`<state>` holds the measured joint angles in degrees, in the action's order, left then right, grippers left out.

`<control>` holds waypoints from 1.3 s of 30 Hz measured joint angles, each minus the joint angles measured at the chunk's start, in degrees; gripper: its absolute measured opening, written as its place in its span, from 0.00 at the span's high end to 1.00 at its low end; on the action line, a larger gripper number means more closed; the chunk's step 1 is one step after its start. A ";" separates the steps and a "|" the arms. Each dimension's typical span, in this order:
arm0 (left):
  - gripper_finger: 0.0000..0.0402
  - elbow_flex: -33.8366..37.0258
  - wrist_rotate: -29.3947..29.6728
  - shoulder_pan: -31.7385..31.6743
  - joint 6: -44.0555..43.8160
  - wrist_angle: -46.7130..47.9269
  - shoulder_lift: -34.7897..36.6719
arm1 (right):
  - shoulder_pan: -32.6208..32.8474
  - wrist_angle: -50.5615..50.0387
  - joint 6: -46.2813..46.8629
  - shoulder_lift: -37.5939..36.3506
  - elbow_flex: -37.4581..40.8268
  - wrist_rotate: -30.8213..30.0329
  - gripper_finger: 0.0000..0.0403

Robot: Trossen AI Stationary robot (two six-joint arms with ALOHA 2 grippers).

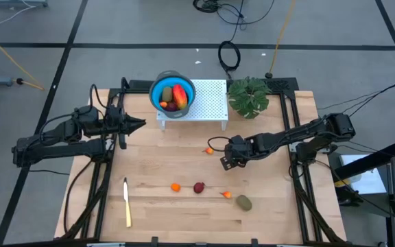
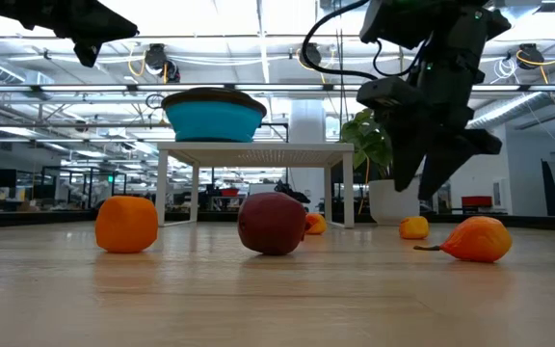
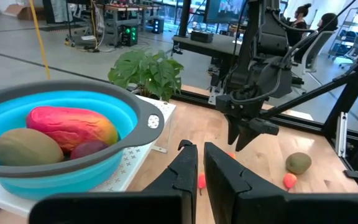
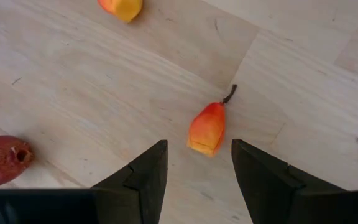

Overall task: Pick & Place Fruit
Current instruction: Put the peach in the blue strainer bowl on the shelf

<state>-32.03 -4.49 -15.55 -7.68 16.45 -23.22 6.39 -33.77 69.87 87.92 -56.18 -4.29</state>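
A: Where is the small orange stemmed fruit piece (image 4: 207, 129)?

B: On the wooden table (image 1: 266, 213), apart from the dark red ball (image 1: 199, 186). The right gripper (image 4: 197, 171) hovers above it, fingers spread, empty.

A: The left gripper (image 3: 200, 163)?

B: Pressed together beside the blue bowl (image 1: 162, 84).

We see a table (image 1: 184, 213) of pale wooden planks, smooth and lightly satin, its grain plain in the right wrist view. The blue bowl (image 3: 114, 118) looks like soft matt silicone with a grey plastic rim. Under it stands a white perforated stand (image 1: 211, 103), matt, seemingly painted metal. The small orange stemmed fruit (image 4: 207, 129) has a waxy, faintly glossy skin; the dark red fruit (image 2: 272, 224) is duller. The right gripper's fingers (image 4: 142, 180) are matt black plastic.
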 joint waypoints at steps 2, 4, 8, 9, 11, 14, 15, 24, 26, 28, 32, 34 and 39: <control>0.94 0.00 0.00 0.00 0.00 0.01 0.00 | 0.00 -0.01 -0.01 0.00 0.00 0.00 0.58; 0.94 0.00 0.00 0.00 -0.02 0.02 0.00 | 0.00 -0.01 -0.02 0.00 0.00 0.00 0.58; 0.94 0.00 0.00 0.00 -0.05 0.00 0.00 | 0.00 3.68 -0.13 0.00 1.66 -0.02 0.58; 0.94 0.00 0.00 0.00 -0.05 0.00 0.00 | 0.00 5.31 -0.13 0.00 2.51 0.00 0.58; 0.94 0.00 0.00 0.00 -0.07 0.00 0.00 | 0.02 8.09 -0.11 0.00 4.37 0.12 0.58; 0.94 0.00 -0.02 0.00 -0.07 0.00 -0.02 | 0.02 10.93 -0.09 0.00 6.90 0.56 0.58; 0.94 0.00 -0.02 0.00 -0.07 0.00 -0.02 | -0.02 11.37 -0.07 0.00 7.46 0.57 0.58; 0.94 0.00 0.03 0.00 -0.07 -0.01 -0.01 | -0.04 12.76 -0.54 0.00 8.68 -0.02 0.58; 0.94 0.00 0.03 0.00 -0.07 0.00 -0.02 | -0.04 12.58 -1.22 0.00 8.68 -0.08 0.58; 0.94 0.00 0.04 0.00 -0.07 -0.02 -0.02 | -0.04 12.61 -1.64 0.13 8.68 -0.07 0.58; 0.94 0.00 0.04 0.00 -0.31 -0.05 -0.02 | -0.04 12.80 -1.64 2.10 8.68 -0.07 0.58; 0.94 0.00 0.07 0.00 -0.35 -0.09 -0.02 | -0.04 13.59 -1.70 3.61 8.60 0.25 0.58; 0.94 0.00 0.09 0.00 -1.31 -0.27 -0.02 | -0.09 13.79 -1.68 5.55 8.46 1.57 0.58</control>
<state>-32.03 -4.40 -15.55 -8.99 16.19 -23.24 6.31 -19.99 68.18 93.47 -47.72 -2.72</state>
